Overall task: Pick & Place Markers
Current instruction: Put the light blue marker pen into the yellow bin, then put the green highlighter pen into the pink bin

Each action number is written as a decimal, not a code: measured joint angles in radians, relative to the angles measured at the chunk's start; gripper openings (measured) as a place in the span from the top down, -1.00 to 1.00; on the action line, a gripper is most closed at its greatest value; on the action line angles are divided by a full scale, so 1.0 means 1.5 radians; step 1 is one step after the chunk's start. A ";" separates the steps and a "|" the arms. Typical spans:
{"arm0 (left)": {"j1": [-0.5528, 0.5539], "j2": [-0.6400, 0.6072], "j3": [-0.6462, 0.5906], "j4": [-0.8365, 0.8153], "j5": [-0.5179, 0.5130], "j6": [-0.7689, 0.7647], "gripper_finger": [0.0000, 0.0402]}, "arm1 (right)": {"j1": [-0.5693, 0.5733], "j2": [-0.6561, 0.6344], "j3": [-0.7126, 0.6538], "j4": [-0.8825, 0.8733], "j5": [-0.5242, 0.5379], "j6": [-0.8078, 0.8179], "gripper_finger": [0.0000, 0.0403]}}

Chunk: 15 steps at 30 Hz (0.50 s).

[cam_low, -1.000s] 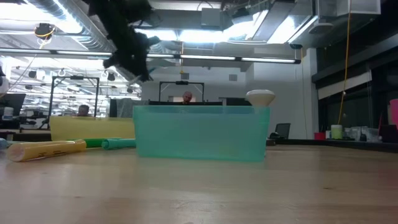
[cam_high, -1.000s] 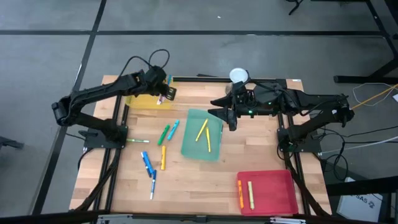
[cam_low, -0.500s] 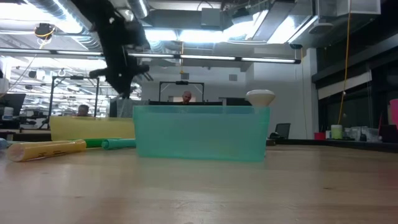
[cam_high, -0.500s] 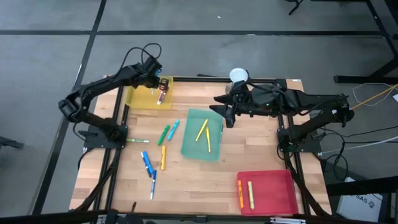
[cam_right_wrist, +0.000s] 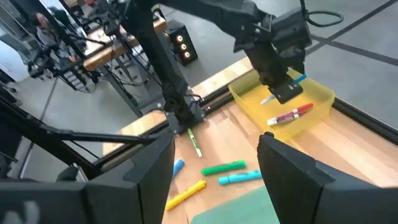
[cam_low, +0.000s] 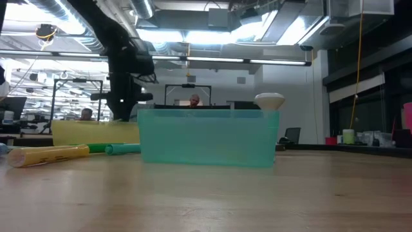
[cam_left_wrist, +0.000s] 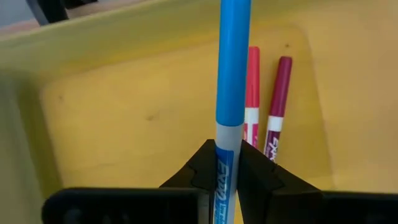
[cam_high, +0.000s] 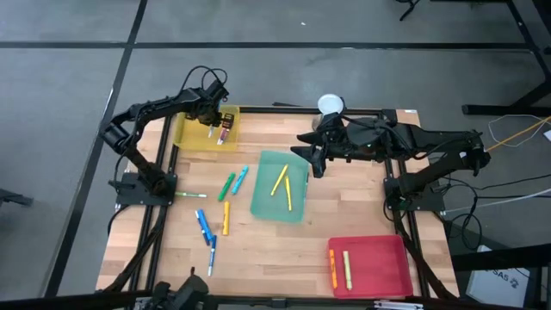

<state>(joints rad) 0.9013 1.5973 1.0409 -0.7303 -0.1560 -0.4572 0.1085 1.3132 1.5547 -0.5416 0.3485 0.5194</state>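
My left gripper point(cam_high: 217, 121) is above the yellow tray point(cam_high: 194, 136) at the table's far left, shut on a blue-capped, white-barrelled marker point(cam_left_wrist: 231, 74). A red marker point(cam_left_wrist: 252, 93) and a magenta marker point(cam_left_wrist: 278, 99) lie flat on that tray's floor. My right gripper point(cam_high: 312, 160) is open and empty beside the teal tray point(cam_high: 297, 207), which holds two yellow markers point(cam_high: 283, 186). Green point(cam_high: 226, 185), teal point(cam_high: 239, 178), orange point(cam_high: 226, 217) and blue point(cam_high: 203, 226) markers lie on the wood. My left gripper pinches the marker's white barrel point(cam_left_wrist: 224, 169) between its two fingers. The marker lies across the fingers, and its blue cap end point(cam_left_wrist: 234, 56) sticks out to one side. It also shows in the right wrist view point(cam_right_wrist: 285, 89), tilted above the yellow tray's floor.
A red tray point(cam_high: 387, 258) at the near right holds an orange and a yellow marker. A white round object point(cam_high: 331, 104) stands at the far edge. A thin green marker point(cam_high: 194, 195) lies by the left arm's base. In the low view the teal tray point(cam_low: 209, 136) fills the middle.
My left gripper has come down over the yellow tray and gone a little toward the table's left edge, with the blue marker still between its fingers. My right gripper has barely moved.
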 joint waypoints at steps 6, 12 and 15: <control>0.008 0.003 0.000 -0.001 0.001 0.004 0.52 | 0.000 0.000 0.000 -0.020 0.000 0.002 -0.11; 0.007 0.000 0.000 -0.008 0.022 0.005 0.27 | 0.000 0.000 0.000 -0.020 0.000 -0.003 -0.11; 0.006 -0.014 0.000 -0.009 0.075 0.005 0.22 | 0.000 0.000 0.000 -0.020 0.000 -0.003 -0.11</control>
<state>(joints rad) 0.9108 1.5766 1.0409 -0.7439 -0.0438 -0.4498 0.1085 1.3132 1.5547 -0.5713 0.3485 0.5150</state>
